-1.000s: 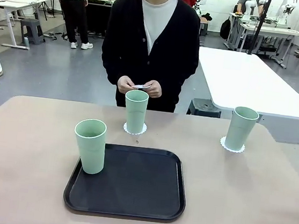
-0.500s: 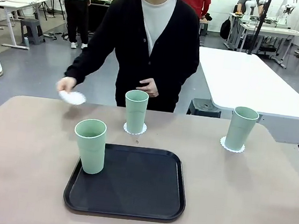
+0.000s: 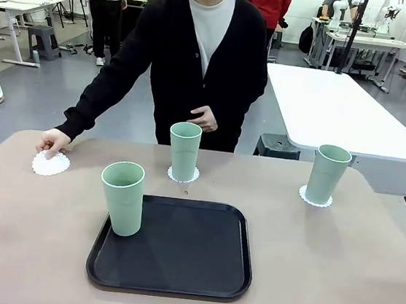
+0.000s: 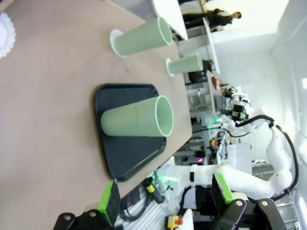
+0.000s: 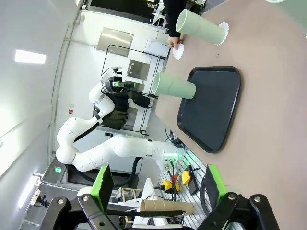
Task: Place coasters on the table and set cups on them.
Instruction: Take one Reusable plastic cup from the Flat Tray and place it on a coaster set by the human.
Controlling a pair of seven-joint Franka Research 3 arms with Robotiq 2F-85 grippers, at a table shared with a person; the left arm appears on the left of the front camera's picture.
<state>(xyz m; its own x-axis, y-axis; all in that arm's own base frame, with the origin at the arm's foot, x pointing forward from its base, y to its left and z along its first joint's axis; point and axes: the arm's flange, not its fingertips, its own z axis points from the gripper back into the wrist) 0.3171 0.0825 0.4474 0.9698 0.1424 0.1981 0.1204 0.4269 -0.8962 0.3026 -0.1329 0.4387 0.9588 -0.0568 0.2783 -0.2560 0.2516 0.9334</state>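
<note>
Three mint-green cups stand upright. One cup (image 3: 184, 150) sits on a coaster (image 3: 183, 174) at the table's far middle. Another cup (image 3: 327, 173) sits on a coaster (image 3: 315, 198) at the far right. The third cup (image 3: 122, 198) (image 4: 136, 122) (image 5: 175, 87) stands on the left part of the black tray (image 3: 176, 255). A person's hand (image 3: 52, 141) rests on a third coaster (image 3: 50, 165) (image 4: 5, 28) lying on the beige table (image 3: 26, 227) at the far left. My left gripper (image 4: 165, 199) and right gripper (image 5: 158, 187) are open and hold nothing, far from the cups.
The person stands at the far side, the other hand held at the waist. A white-topped table (image 3: 340, 109) stands behind at the right. The tabletop around the tray is bare. In the right wrist view the other white arm (image 5: 115, 146) shows beyond the table's edge.
The person's hand swung from the chest out to the left with a coaster and laid it on the table at the far left. Cups and tray have not moved.
</note>
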